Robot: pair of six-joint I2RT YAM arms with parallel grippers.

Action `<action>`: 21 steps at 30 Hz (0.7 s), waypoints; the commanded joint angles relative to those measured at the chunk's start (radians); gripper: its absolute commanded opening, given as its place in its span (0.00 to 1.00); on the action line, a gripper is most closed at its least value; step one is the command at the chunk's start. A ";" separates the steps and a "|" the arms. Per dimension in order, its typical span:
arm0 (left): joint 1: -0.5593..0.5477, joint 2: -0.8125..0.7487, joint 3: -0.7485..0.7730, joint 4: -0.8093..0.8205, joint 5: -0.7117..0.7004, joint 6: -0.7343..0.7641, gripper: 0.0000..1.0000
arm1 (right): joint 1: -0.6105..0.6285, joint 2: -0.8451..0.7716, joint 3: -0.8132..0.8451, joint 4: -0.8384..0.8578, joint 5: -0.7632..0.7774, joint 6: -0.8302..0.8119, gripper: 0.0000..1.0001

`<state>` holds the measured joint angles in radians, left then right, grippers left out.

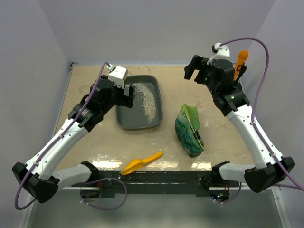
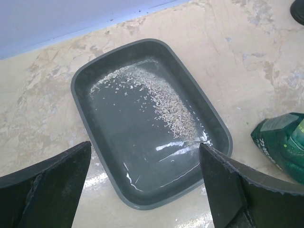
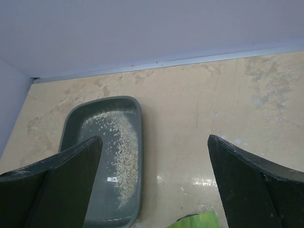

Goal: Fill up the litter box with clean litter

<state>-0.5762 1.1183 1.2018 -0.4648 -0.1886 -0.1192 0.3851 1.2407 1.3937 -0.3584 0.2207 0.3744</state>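
The dark grey litter box (image 1: 124, 118) lies left of centre on the table. A thin band of pale clean litter (image 1: 149, 100) lies along its right side; the rest of its floor is bare. My left gripper (image 1: 128, 93) is open and empty, hovering over the box's back left edge. In the left wrist view the box (image 2: 126, 142) and the litter (image 2: 167, 103) lie below the gripper (image 2: 145, 145). My right gripper (image 1: 191, 71) is open and empty, raised at the back right. Its view (image 3: 154, 137) shows the box (image 3: 76, 124) and the litter (image 3: 124, 152) to the left.
A glossy green bag (image 1: 189, 126) lies right of the box, also in the left wrist view (image 2: 282, 142) and the right wrist view (image 3: 199, 222). A yellow scoop (image 1: 141, 163) lies near the front edge. An orange tool (image 1: 241, 61) sticks up beside the right arm. Walls enclose the table.
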 commanded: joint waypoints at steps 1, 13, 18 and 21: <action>0.003 0.009 0.001 0.014 -0.092 -0.062 1.00 | -0.006 0.003 0.027 -0.027 0.020 -0.025 0.98; 0.264 0.147 -0.005 -0.086 -0.054 -0.157 1.00 | -0.003 0.002 -0.067 0.001 -0.006 0.035 0.98; 0.306 0.192 -0.077 -0.052 -0.110 -0.143 0.99 | 0.001 -0.007 -0.134 0.050 -0.058 0.066 0.98; 0.308 0.218 -0.136 0.003 -0.098 -0.139 0.99 | 0.001 -0.007 -0.186 0.071 -0.070 0.084 0.98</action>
<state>-0.2687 1.3079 1.1183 -0.5404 -0.2993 -0.2493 0.3851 1.2552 1.2526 -0.3481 0.1844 0.4149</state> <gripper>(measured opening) 0.993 0.985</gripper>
